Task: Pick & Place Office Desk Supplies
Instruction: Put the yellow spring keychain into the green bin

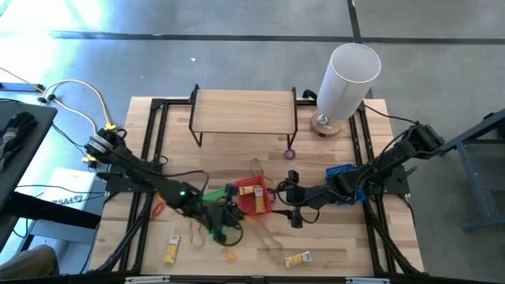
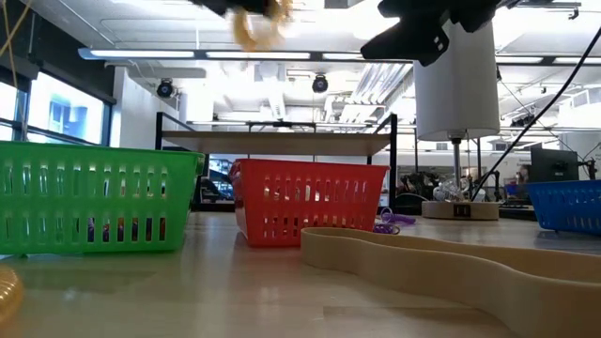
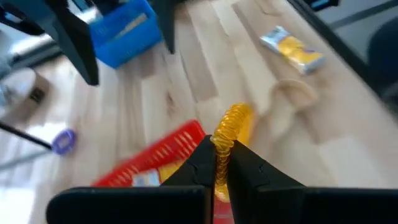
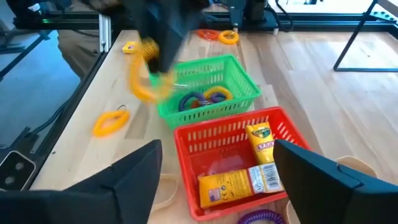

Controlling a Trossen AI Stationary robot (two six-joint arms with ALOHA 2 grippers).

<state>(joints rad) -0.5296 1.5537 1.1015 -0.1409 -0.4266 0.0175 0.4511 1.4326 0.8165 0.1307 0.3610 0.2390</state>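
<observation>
My left gripper (image 3: pixel 222 163) is shut on a yellow coil ring (image 3: pixel 231 127) and holds it in the air by the near side of the red basket (image 1: pixel 254 197). Farther off, the right wrist view shows that gripper (image 4: pixel 163 31) with the coil (image 4: pixel 140 78) beside the green basket (image 4: pixel 208 93). Purple and yellow coil rings lie in the green basket. My right gripper (image 4: pixel 217 152) stands open just right of the red basket (image 4: pixel 239 158), which holds yellow packets (image 4: pixel 239 182), with nothing between its fingers. My left gripper pinches the yellow coil ring between its two fingertips (image 3: pixel 205 163), on one side of the loop (image 3: pixel 222 144). The rest of the loop sticks out past the fingertips. The fingers slant down from the table's left. The ring is lifted clear of the table and baskets (image 2: pixel 258 23).
A blue basket (image 1: pixel 341 175) sits right of centre. A wooden shelf (image 1: pixel 245 110) and a tall white cylinder (image 1: pixel 347 79) stand at the back. Tan rubber bands (image 1: pixel 268 237), packets (image 1: pixel 172 248) (image 1: pixel 297 259), an orange coil (image 4: pixel 111 121) and a purple ring (image 1: pixel 290 154) lie loose.
</observation>
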